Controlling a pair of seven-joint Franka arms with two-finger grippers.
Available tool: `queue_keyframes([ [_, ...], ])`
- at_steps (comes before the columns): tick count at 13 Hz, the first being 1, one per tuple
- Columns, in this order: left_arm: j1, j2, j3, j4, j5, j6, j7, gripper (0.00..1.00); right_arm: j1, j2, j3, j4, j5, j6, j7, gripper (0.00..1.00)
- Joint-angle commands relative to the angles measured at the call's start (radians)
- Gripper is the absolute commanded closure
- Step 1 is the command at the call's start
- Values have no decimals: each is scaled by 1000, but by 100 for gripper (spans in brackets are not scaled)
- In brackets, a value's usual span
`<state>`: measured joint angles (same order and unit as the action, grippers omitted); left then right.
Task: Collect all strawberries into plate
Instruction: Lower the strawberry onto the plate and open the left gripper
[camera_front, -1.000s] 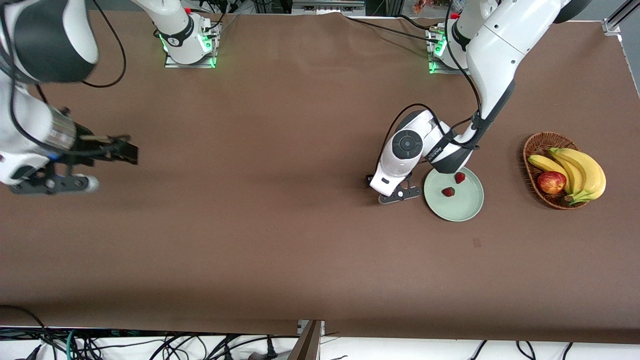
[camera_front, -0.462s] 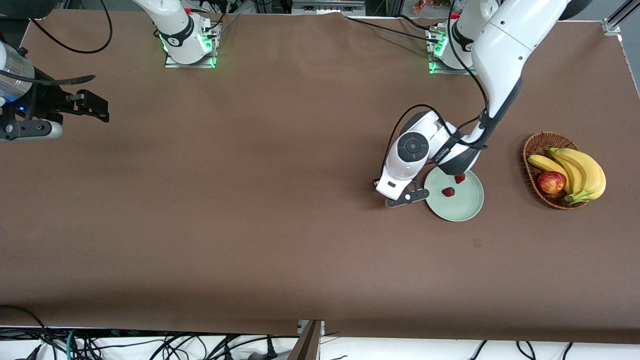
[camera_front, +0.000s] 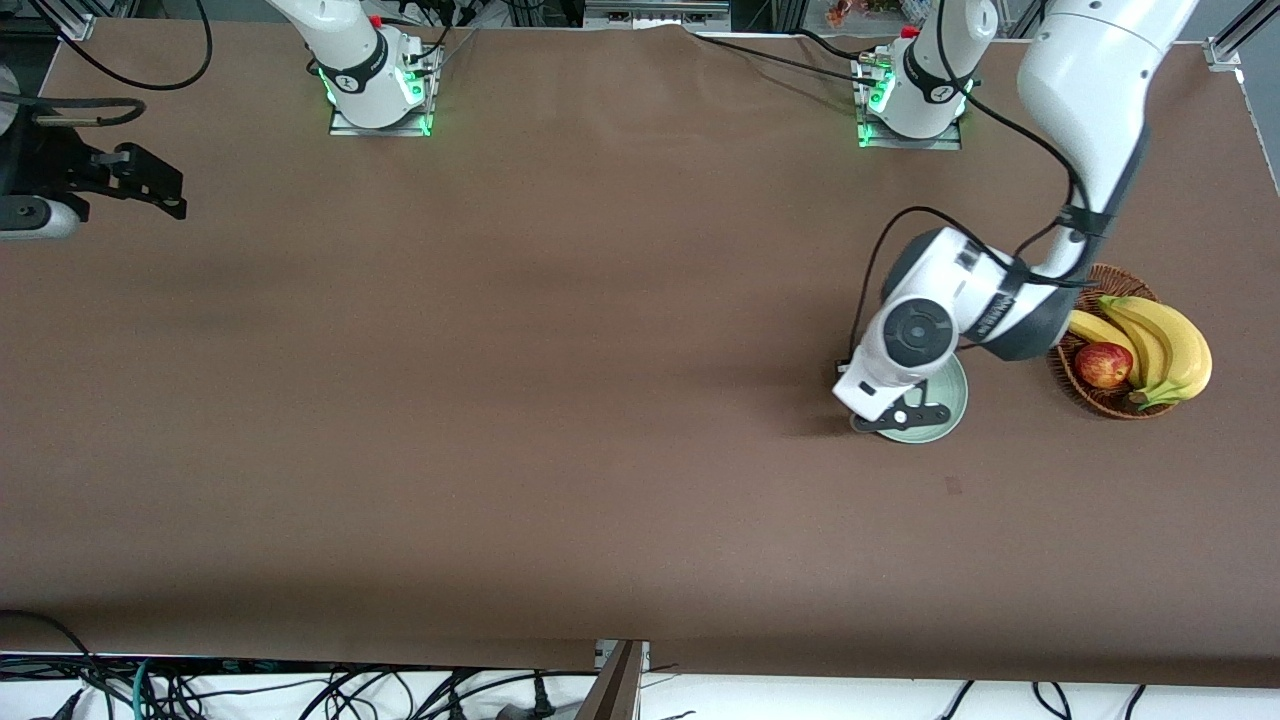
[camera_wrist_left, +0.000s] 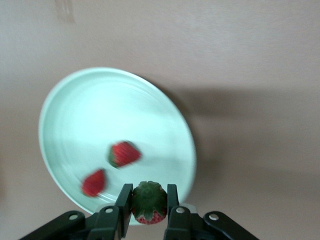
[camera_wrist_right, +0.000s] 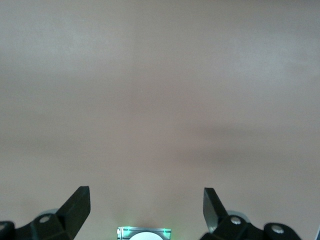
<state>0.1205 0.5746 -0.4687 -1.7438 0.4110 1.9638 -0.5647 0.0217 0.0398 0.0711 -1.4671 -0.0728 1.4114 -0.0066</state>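
Left hand (camera_wrist_left: 149, 205), now swung over the plate (camera_wrist_left: 75, 115), pinches the last strawberry (camera_wrist_left: 148, 201); right hand (camera_wrist_right: 146, 207) waits, fingers wide.

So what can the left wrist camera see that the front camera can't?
Only the left wrist view shows the strawberries: two lying in the plate, and a third strawberry pinched in the left pincer, held over the plate's edge.

Only the front view shows the wicker basket with bananas and an apple, plus the right pincer, open and waiting at the right arm's end of the table.

Both show the mint-green plate and brown table.
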Motion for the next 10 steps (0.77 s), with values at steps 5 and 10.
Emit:
queue_keyframes([
  [5, 56, 22, -8, -6, -43, 18, 157, 0, -17, 8, 23, 11, -13, -9, -12, 0],
  [10, 62, 11, -10, 0, -44, 9, 157, 0, -20, 22, 21, 13, -18, -9, -10, 0],
])
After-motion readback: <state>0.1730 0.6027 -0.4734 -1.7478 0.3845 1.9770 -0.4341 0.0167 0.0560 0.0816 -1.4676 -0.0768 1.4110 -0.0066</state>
